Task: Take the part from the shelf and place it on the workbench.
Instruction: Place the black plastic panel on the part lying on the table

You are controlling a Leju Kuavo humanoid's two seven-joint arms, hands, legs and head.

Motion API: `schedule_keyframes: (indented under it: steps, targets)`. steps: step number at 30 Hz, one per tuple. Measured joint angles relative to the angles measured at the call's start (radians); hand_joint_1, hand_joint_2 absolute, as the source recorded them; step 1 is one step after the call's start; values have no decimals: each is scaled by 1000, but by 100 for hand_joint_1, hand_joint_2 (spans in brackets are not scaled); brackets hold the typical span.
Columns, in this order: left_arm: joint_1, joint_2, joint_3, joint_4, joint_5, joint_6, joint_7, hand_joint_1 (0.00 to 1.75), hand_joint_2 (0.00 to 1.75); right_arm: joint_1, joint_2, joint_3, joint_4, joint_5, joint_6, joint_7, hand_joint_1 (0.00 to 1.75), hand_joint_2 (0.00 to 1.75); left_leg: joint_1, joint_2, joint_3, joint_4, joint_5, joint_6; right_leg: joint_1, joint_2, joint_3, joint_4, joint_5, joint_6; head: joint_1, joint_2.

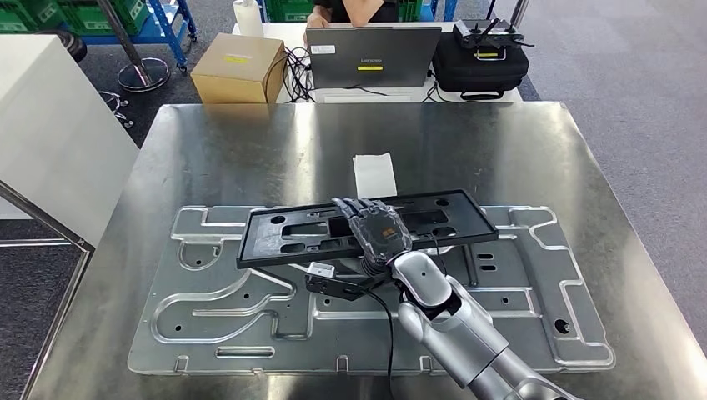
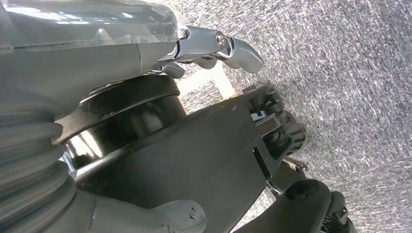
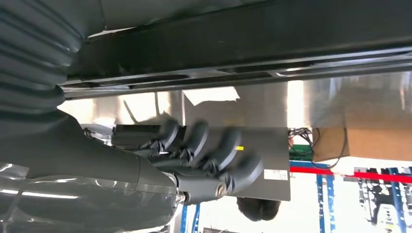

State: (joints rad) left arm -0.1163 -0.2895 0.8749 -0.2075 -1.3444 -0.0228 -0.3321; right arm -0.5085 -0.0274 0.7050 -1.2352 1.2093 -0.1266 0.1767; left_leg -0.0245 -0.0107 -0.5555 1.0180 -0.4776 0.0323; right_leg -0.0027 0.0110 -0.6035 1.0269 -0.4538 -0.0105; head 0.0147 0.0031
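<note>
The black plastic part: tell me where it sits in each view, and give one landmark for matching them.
Head view: the black plastic part lies mid-frame over the metal panel, the right robot hand on it.
Left wrist view: not in it.
Right wrist view: a dark band along the upper edge.
Shared landmark: the white paper.

Right arm extended over the desk

The right robot hand (image 1: 377, 227) is held palm-down above the desk's middle, fingers (image 3: 197, 138) extended; the left robot hand (image 2: 214, 48) is hung low.

No legible text, laptop (image 1: 373, 57) lid lettering too small.
</note>
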Motion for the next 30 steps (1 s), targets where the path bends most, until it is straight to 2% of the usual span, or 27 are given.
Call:
schedule_keyframes:
  steps: [19, 21, 25, 30]
  targets:
    - [1, -7, -13, 0, -9, -9, 0, 0, 175, 15, -39, -39, -1, -19, -7, -14, 0, 0, 0, 0, 1, 0, 0, 0, 0, 0, 1, 0, 0, 0, 0, 0]
    - [1, -8, -18, 0, -12, -11, -4, 0, 175, 14, -40, -49, -11, -77, -19, -51, 0, 0, 0, 0, 1, 0, 0, 0, 0, 0, 1, 0, 0, 0, 0, 0]
    - [1, -9, -30, 0, -23, -14, -5, 0, 175, 9, -27, -79, -69, -289, -27, -171, 0, 0, 0, 0, 1, 0, 0, 0, 0, 0, 1, 0, 0, 0, 0, 0]
    - [1, -9, -41, 0, -28, -15, -5, 0, 175, 3, -7, -93, -112, -349, -27, -201, 0, 0, 0, -2, 2, 0, 0, 0, 0, -1, 2, 0, 0, 0, 0, 0]
